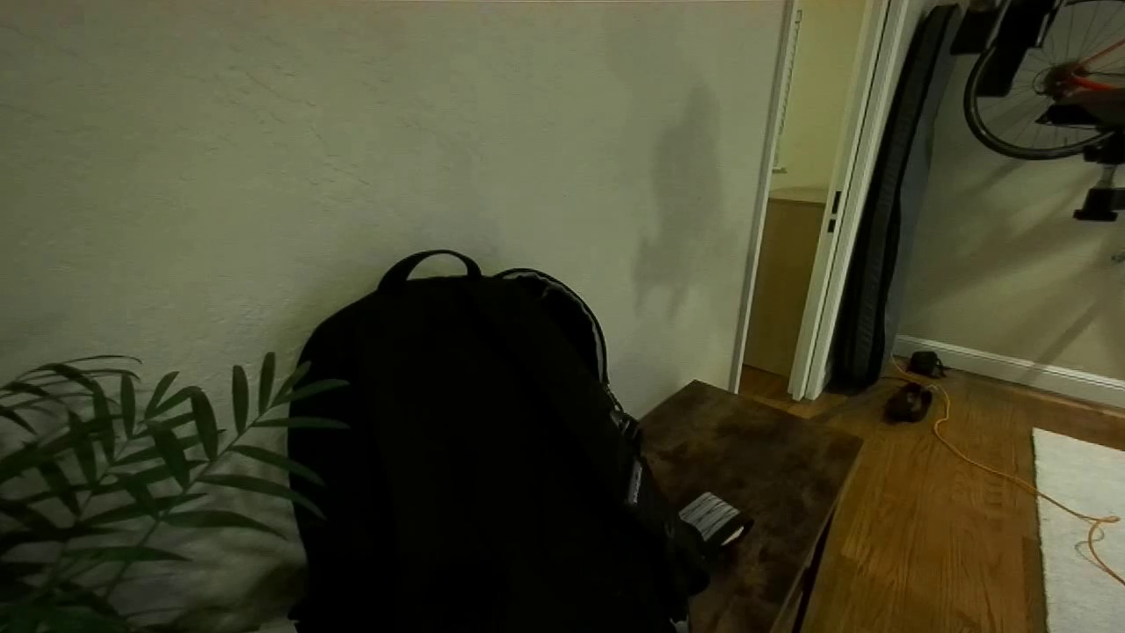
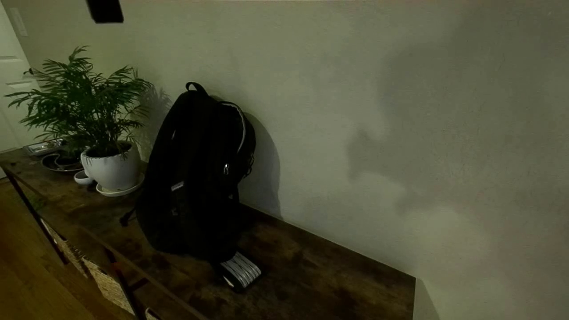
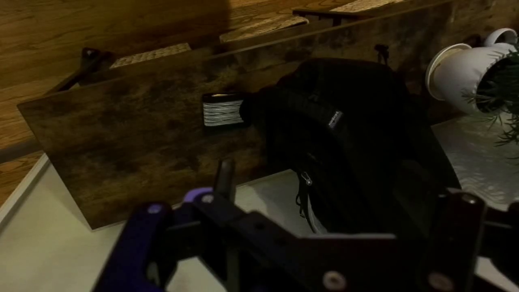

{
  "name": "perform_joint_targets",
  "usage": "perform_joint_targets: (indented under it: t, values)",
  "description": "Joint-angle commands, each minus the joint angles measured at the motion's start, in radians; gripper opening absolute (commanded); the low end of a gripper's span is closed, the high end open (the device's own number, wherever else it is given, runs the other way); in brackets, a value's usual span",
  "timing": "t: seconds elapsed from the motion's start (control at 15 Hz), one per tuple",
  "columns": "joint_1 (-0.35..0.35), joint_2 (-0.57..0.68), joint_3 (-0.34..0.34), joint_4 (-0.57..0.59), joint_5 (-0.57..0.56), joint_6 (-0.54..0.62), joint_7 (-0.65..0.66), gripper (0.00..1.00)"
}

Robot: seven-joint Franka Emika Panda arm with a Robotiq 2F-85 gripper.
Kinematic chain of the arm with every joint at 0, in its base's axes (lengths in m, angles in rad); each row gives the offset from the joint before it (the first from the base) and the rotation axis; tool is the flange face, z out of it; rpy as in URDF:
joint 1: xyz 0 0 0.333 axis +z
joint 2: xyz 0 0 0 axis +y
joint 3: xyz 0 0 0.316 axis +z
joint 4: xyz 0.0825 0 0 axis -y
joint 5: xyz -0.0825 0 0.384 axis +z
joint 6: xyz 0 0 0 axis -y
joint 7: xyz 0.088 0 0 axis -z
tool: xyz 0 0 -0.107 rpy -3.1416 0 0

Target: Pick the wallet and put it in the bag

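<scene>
The wallet, black with a grey-white striped face, lies on the brown wooden tabletop in both exterior views [image 1: 710, 517] [image 2: 241, 269]. It also shows in the wrist view [image 3: 222, 112], with one end against or under the bag's edge. The bag is a black backpack standing upright against the wall in both exterior views [image 1: 475, 457] [image 2: 191, 178]; it also shows in the wrist view [image 3: 357, 134]. Its zipper is partly open at the upper side. My gripper [image 3: 318, 164] is open, fingers wide apart with nothing between them, above and away from the wallet and bag.
A plant in a white pot [image 2: 113, 169] stands beside the bag, with a small white cup [image 2: 83, 178] and a dark dish [image 2: 60, 162]. The wall [image 2: 333, 111] rises directly behind the tabletop [image 2: 311, 275]. A black block [image 2: 105, 11] hangs at the top edge.
</scene>
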Motion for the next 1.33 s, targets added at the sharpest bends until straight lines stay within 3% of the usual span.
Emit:
perform_joint_targets:
  t: [0.0,0.8,1.27]
  values:
    - [-0.027,0.006,0.028,-0.017,0.004,0.032,-0.005,1.0]
    - [-0.006,0.13,0.066,-0.208,0.001,0.4,-0.045,1.0]
    - [-0.008,0.158,0.069,-0.175,0.002,0.365,-0.037,1.0]
